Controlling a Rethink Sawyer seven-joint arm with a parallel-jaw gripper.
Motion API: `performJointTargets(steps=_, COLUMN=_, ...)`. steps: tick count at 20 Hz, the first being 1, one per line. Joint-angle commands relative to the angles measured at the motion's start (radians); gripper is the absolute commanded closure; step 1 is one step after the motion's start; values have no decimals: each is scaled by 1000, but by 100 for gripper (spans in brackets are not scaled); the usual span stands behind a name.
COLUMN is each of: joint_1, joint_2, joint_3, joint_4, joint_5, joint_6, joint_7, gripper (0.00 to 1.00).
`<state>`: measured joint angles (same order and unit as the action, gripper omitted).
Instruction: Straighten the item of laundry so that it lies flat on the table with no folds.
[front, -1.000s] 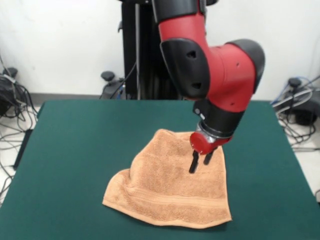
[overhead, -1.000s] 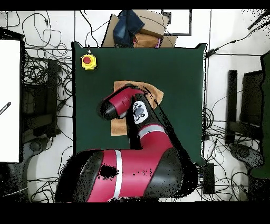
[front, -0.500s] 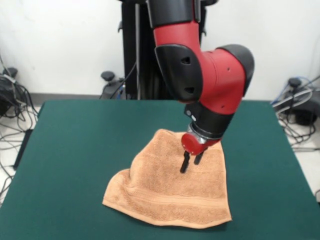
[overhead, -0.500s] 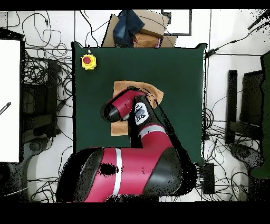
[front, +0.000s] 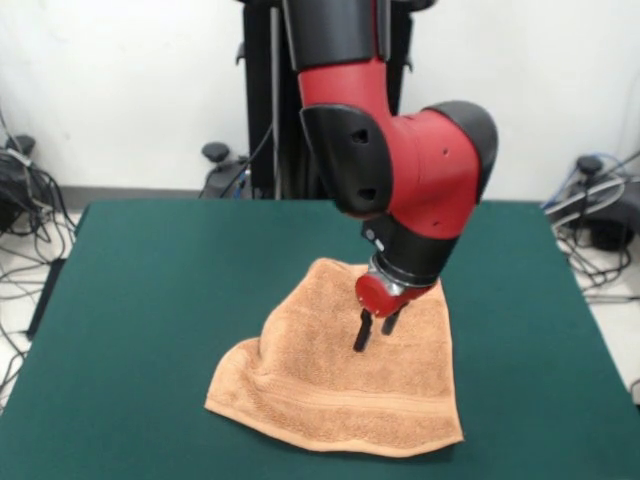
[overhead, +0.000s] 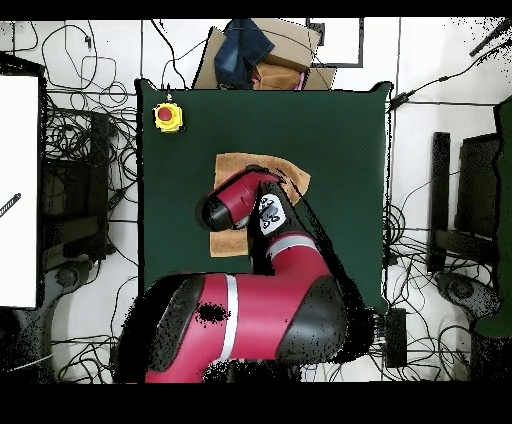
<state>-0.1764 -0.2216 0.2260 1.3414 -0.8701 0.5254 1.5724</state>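
Hovering over the towel

My gripper (front: 376, 333) hangs with its two fingers slightly parted, holding nothing, tips just above the towel (front: 330, 385) near its middle. That towel lies rumpled on the table (front: 160, 300), its left corner bulged up, its woven band along the near hem. Bare green felt surrounds it on all sides. A yellow box with a red button (overhead: 167, 117) sits at one table corner.

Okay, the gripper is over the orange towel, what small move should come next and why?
Probably lower the gripper a little onto the towel and pinch the cloth. Its fingers stand apart just above the towel's middle, and the towel is rumpled, with a folded corner at the picture's left on the table.
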Motion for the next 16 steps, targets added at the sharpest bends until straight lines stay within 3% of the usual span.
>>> performJointTargets(steps=1, joint_1=5, joint_2=155, joint_3=-48, joint_4=-86, joint_5=-84, joint_6=-80, joint_7=57, gripper=0)
performJointTargets(steps=10, joint_1=33, joint_2=293, joint_3=-95, joint_4=-210, joint_5=-72, joint_6=-88, joint_7=116, gripper=0)
performJointTargets(steps=16, joint_1=64, joint_2=271, joint_3=-158, joint_4=-171, joint_5=-55, joint_6=-44, joint_7=142, gripper=0)
